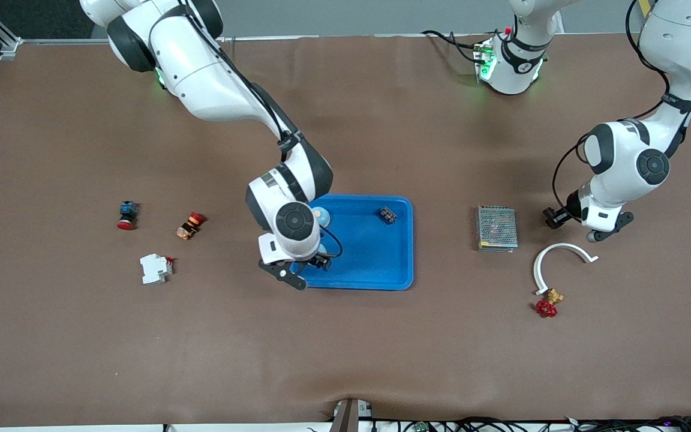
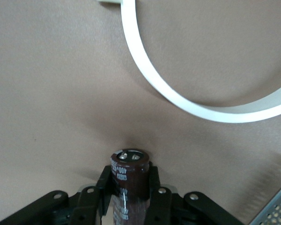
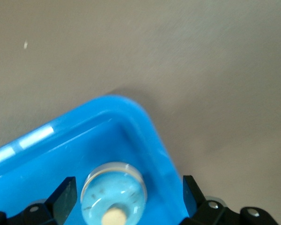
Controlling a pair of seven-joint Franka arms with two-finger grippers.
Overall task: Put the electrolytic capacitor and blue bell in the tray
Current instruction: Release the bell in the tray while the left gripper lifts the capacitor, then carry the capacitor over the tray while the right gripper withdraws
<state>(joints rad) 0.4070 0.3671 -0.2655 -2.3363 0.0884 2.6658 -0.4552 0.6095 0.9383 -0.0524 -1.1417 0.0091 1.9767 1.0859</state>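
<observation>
Watching from my station, I saw the left pincer [image 2: 129, 197] clamped on the capacitor [image 2: 129, 176], low over the surface [image 1: 381, 360] beside the white curved strip [image 1: 552, 258] near the mesh box [image 1: 496, 227]. My right pincer [image 3: 126, 197] stood wide over the blue tray [image 1: 375, 264], fingers either side of the blue bell [image 3: 113, 194], which sat in a tray corner.
</observation>
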